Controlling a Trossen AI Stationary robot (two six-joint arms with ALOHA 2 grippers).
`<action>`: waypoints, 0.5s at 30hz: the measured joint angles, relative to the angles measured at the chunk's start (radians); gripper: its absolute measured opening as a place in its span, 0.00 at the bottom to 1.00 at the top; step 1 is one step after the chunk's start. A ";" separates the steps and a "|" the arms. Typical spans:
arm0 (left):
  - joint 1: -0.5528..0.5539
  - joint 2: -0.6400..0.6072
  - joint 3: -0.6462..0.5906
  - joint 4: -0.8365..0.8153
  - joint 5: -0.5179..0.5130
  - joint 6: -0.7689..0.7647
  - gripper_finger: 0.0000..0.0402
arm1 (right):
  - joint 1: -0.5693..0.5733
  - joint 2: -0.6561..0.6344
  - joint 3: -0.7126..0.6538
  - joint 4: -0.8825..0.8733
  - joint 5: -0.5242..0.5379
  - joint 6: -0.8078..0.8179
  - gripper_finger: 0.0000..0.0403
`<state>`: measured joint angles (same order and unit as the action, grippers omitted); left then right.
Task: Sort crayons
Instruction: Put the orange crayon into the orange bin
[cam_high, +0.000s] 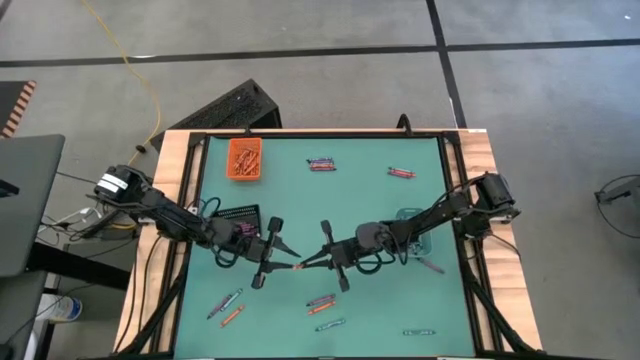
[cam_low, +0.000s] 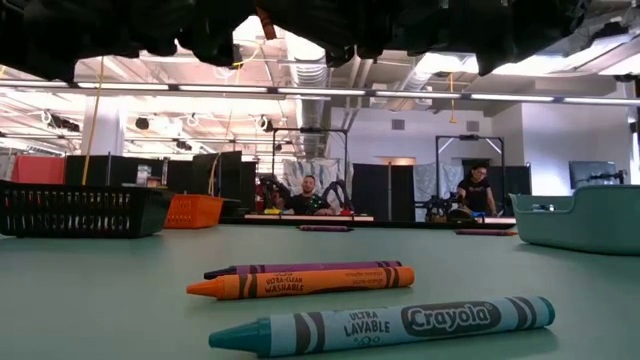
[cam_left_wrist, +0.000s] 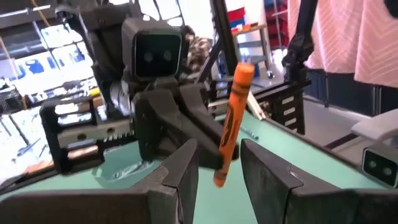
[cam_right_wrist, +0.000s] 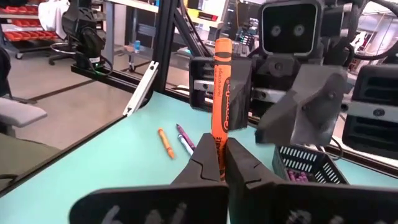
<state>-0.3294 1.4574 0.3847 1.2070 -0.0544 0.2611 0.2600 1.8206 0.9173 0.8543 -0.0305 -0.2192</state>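
Right gripper (cam_right_wrist: 219, 163) jaws clamped on orange crayon (cam_right_wrist: 221, 93); left gripper (cam_left_wrist: 219, 171) jaws parted around it. Teal crayon (cam_low: 385, 325) reads "Crayola".

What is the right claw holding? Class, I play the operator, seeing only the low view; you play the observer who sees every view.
Observer: The right claw is shut on an orange crayon.
Operator: And the left claw?
Observer: The left claw is open, one finger on either side of that same crayon.
Operator: Where do they meet?
Observer: From above, over the middle of the table.
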 joint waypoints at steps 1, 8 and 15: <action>0.000 0.000 0.000 0.007 0.011 0.000 0.27 | -0.002 0.000 0.000 0.000 0.002 0.000 0.00; 0.000 0.000 0.000 0.029 0.066 0.004 0.27 | -0.010 0.000 0.000 0.007 0.003 0.001 0.00; 0.000 0.000 0.053 0.006 0.043 0.005 0.27 | -0.017 -0.001 0.000 0.021 0.007 0.001 0.00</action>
<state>-0.3294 1.4570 0.4378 1.2126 -0.0116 0.2660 0.2432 1.8194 0.9173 0.8748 -0.0231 -0.2178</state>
